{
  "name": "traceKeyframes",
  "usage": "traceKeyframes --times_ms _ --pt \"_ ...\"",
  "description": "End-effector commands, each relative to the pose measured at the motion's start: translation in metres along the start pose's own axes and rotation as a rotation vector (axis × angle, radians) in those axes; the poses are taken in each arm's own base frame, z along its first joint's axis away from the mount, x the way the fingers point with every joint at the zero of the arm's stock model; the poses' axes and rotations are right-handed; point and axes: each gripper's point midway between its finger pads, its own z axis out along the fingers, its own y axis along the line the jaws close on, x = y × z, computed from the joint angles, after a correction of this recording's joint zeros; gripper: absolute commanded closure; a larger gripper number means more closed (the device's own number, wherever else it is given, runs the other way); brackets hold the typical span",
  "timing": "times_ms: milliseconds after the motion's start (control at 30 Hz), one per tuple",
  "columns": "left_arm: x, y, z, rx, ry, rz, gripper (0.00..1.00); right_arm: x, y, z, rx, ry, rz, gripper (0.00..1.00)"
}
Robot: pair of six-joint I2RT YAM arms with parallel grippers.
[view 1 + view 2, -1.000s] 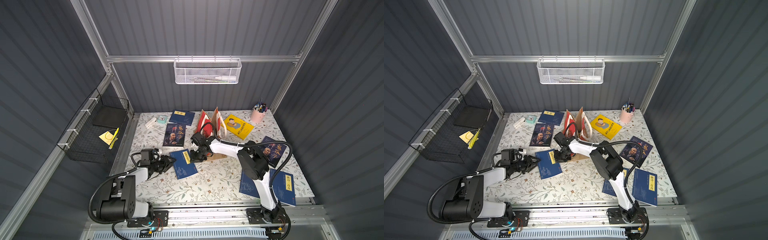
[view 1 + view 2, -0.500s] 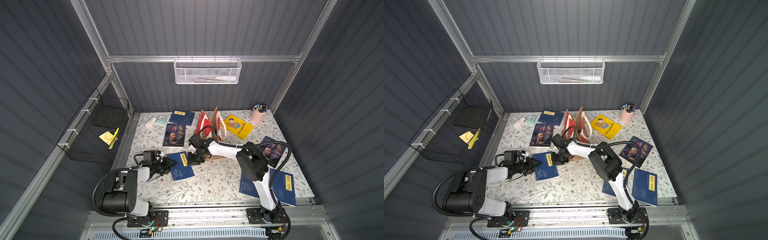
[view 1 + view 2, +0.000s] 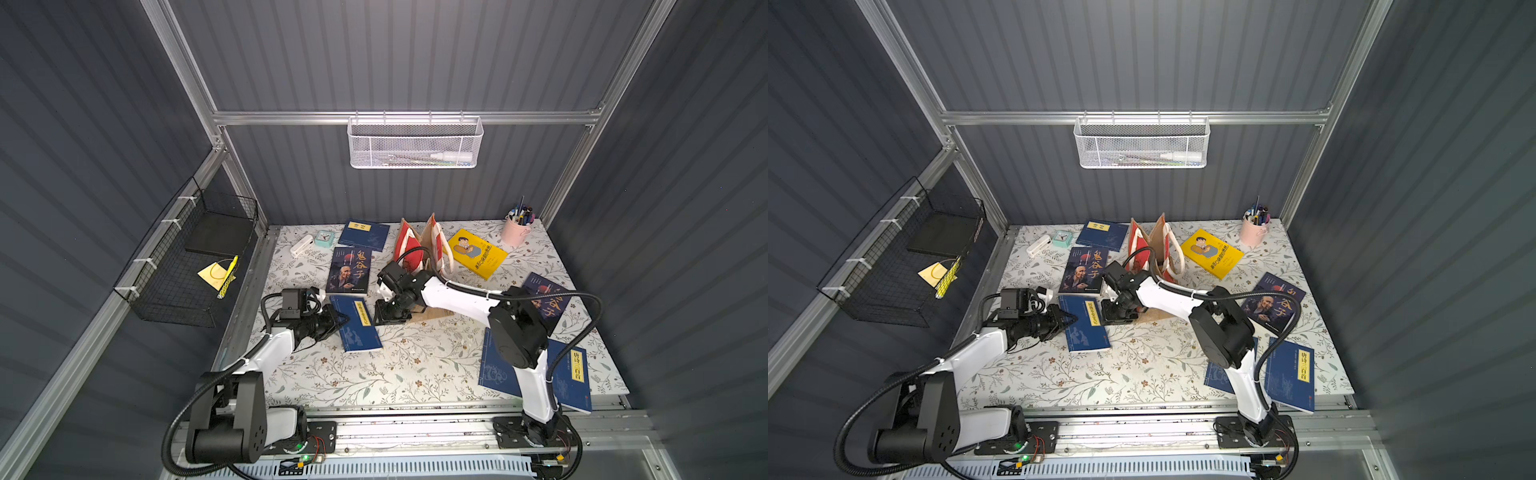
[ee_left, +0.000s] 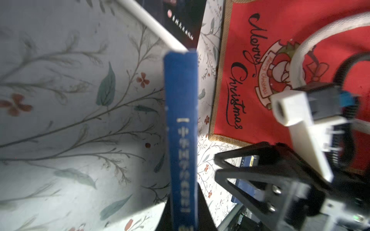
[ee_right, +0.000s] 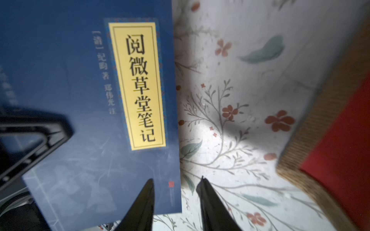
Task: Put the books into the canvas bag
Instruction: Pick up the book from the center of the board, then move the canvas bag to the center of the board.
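My left gripper (image 3: 343,320) is clamped on the spine edge of the navy book (image 3: 361,337), on the table (image 3: 415,374) near the canvas bag (image 3: 405,241); my right gripper (image 5: 176,179) stands fingers apart, apparently so one arm alone carries.

Enclosure of dark grey ribbed wall panels (image 3: 124,104) set in an aluminium frame (image 3: 291,117). White mesh basket (image 3: 415,143) hung on the crossbar above the far edge of the table (image 3: 395,374); black wire basket (image 3: 174,286) on the wall beside its left edge. Table surface: pale floral print, evenly lit.
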Motion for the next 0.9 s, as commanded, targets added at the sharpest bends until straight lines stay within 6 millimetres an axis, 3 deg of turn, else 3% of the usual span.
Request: traceKeyframes --times_ms 0,133,200,300,367,433,567,700,867 --pt "-0.005 -0.008 -0.022 -0.083 -0.019 0.092 0.99 -0.021 0.03 -0.072 0.068 -0.125 -0.195 0.5" --pt "-0.02 -0.029 -0.042 -0.09 -0.074 0.147 0.99 -0.036 0.045 -0.136 0.112 -0.243 -0.274 0.42" --pt "-0.027 -0.041 -0.05 -0.078 -0.098 0.165 0.99 -0.044 0.041 -0.168 0.161 -0.312 -0.285 0.39" --pt "-0.036 -0.057 -0.06 -0.055 -0.125 0.187 0.99 -0.057 0.018 -0.202 0.233 -0.366 -0.248 0.31" --pt "-0.039 -0.064 -0.063 -0.042 -0.136 0.194 0.99 -0.066 -0.003 -0.211 0.279 -0.372 -0.217 0.29" --pt "-0.04 -0.067 -0.065 -0.037 -0.138 0.197 0.99 -0.073 -0.023 -0.209 0.303 -0.35 -0.184 0.26" --pt "-0.037 -0.064 -0.064 -0.041 -0.127 0.191 0.98 -0.07 -0.036 -0.172 0.229 -0.191 -0.129 0.25" --pt "-0.03 -0.058 -0.065 -0.055 -0.12 0.18 0.98 -0.046 -0.015 -0.129 0.136 -0.05 -0.148 0.3" --pt "-0.027 -0.059 -0.069 -0.061 -0.124 0.185 0.98 -0.013 0.03 -0.115 0.066 0.011 -0.197 0.37"
